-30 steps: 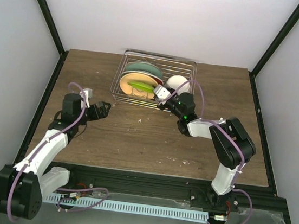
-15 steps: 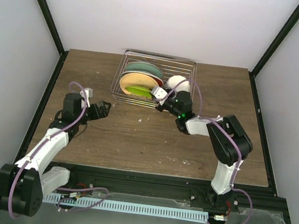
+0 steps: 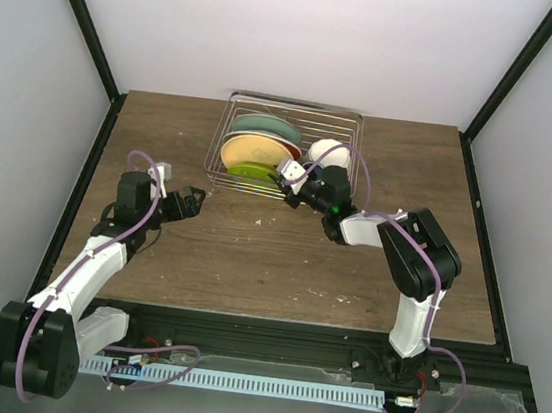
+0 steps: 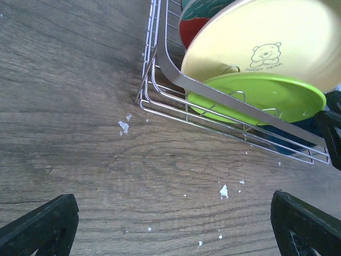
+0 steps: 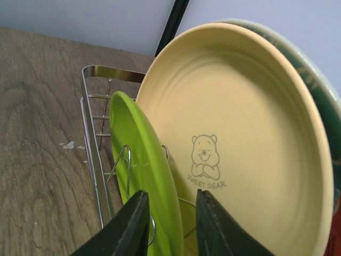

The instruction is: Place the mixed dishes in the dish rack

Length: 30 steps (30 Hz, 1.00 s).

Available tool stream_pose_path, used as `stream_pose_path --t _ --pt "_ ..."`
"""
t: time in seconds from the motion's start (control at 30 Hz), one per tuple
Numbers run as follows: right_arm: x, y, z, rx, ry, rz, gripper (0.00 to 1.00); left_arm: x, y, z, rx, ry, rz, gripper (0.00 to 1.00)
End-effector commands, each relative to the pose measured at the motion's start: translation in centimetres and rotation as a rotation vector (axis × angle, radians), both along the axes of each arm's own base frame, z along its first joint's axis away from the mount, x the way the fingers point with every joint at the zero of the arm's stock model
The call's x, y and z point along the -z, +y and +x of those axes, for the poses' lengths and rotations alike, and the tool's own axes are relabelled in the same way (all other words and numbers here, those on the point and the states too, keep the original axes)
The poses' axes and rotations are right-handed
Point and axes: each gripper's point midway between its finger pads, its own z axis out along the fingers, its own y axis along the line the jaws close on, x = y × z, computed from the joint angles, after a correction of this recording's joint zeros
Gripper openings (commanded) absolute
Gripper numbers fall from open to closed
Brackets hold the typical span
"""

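Note:
The dish rack [image 3: 351,125] stands at the table's back centre. In it a teal-patterned plate [image 3: 266,127], a yellow plate [image 3: 253,150] and a pale-green plate [image 3: 253,171] stand on edge, with a small white dish [image 3: 325,152] to their right. My right gripper [image 3: 289,180] is at the rack's front. In the right wrist view its fingers straddle the green plate's [image 5: 144,154] rim, gripper [image 5: 170,224] opening, in front of the yellow plate [image 5: 240,106]. My left gripper [image 3: 196,202] is open and empty over the table, left of the rack [image 4: 224,96].
The left wrist view shows the rack's front left corner, the green plate [image 4: 261,96] between tines, the red-rimmed plate [image 4: 189,26] behind and something dark blue [image 4: 287,140] low in the rack. Small white flecks [image 4: 123,126] lie on the wood.
My right gripper has moved toward the rack and brought the green plate from a tilted hold down onto its edge in front of the yellow plate. The left arm has not moved.

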Motion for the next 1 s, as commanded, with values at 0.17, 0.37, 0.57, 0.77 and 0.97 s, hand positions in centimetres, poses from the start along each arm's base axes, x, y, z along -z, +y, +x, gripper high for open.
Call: stream_pose_path --t 0.17,0.37,0.57,0.77,0.97 --pt "-1.6 -0.3 -0.1 0.007 0.022 0.035 0.36 -1.5 -0.2 0.1 0.006 -0.039 -0.027 1.0" --pt "-3.4 -1.9 -1.4 0.064 0.088 0.05 0.4 -1.2 0.5 0.0 -0.042 -0.021 -0.018 1.0" --pt "-4.5 -4.3 -2.1 0.187 0.198 0.027 0.8 -0.8 1.2 0.3 -0.099 0.018 -0.025 1.0" --pt "-5.9 -8.8 -3.1 0.397 0.236 0.059 1.0 -0.3 1.7 0.6 -0.15 0.087 -0.035 1.0" --pt "-7.0 -16.6 -3.3 0.641 0.356 0.153 1.0 -1.0 3.6 1.3 -0.267 0.136 0.02 1.0"
